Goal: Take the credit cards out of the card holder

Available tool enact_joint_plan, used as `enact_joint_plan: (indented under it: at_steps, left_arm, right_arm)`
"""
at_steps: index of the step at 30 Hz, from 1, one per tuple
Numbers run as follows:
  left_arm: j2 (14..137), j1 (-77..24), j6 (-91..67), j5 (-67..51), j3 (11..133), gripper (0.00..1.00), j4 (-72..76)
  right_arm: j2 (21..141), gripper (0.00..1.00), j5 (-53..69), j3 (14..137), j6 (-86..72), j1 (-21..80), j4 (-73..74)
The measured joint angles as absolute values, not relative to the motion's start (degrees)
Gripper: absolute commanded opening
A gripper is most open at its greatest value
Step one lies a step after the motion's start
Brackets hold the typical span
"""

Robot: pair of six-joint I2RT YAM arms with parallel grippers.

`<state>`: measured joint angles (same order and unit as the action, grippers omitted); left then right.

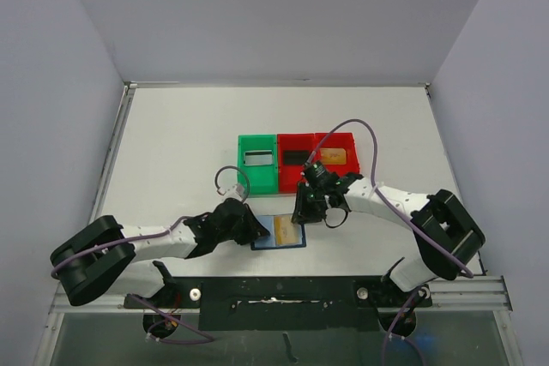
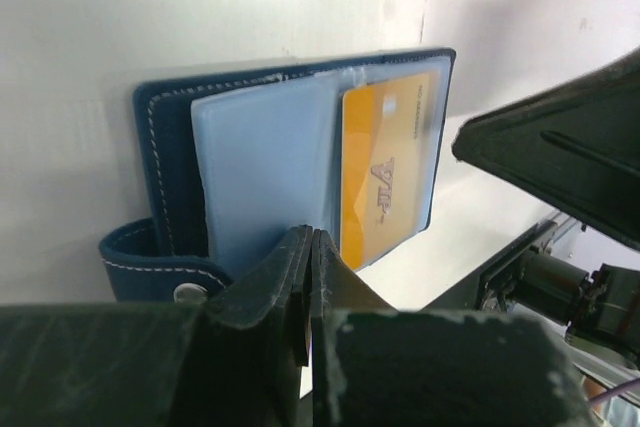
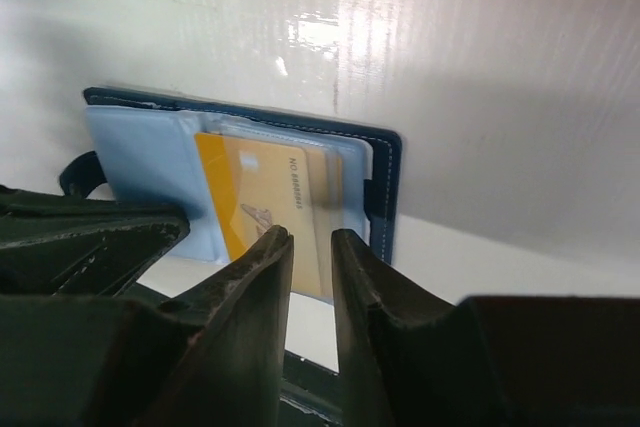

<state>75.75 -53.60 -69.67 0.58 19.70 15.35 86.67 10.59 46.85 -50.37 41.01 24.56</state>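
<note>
The card holder point(image 1: 279, 234) lies open on the white table, dark blue with a blue-grey pocket point(image 2: 265, 167). A gold credit card point(image 2: 385, 167) sits in its clear sleeve, also seen as the credit card point(image 3: 270, 202) in the right wrist view. My left gripper point(image 2: 312, 239) is shut, its tips at the near edge of the pocket; I cannot tell whether they press on it. My right gripper point(image 3: 310, 237) hovers over the card's far end, jaws a narrow gap apart with nothing between them. From above, the left gripper point(image 1: 257, 231) is at the holder's left side and the right gripper point(image 1: 305, 212) at its upper right.
Behind the holder stand a green bin point(image 1: 243, 179) and two red bins point(image 1: 283, 182) point(image 1: 352, 145), each with a card inside: greyish, dark, and tan point(image 1: 334, 157). The right arm's dark body point(image 2: 560, 157) looms close beside the holder. A black rail point(image 1: 274, 297) runs along the near table edge.
</note>
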Motion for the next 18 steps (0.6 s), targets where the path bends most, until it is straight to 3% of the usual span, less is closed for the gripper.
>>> enact_joint_plan:
  at_steps: [6,7,11,15,18]
  left_arm:
    - [75.0,-51.9,-68.0,1.5,21.1,0.02,11.6]
    - [75.0,-51.9,-68.0,1.2,21.1,0.12,11.6]
    - [75.0,-51.7,-67.3,0.4,21.2,0.33,12.3]
    - [75.7,-51.6,-67.3,-1.5,21.3,0.45,16.4]
    - [76.8,-51.7,-66.8,-2.0,22.0,0.47,17.4]
  right_arm:
    - [82.4,0.27,7.7,48.0,-51.6,42.8,25.5]
    - [82.1,0.27,7.7,48.0,-51.7,42.7,25.3]
    - [83.5,0.23,8.7,47.9,-51.9,42.0,22.4]
    - [87.7,0.21,11.3,47.3,-52.5,41.5,19.2]
    - [91.9,0.18,12.8,47.7,-51.9,41.0,18.9]
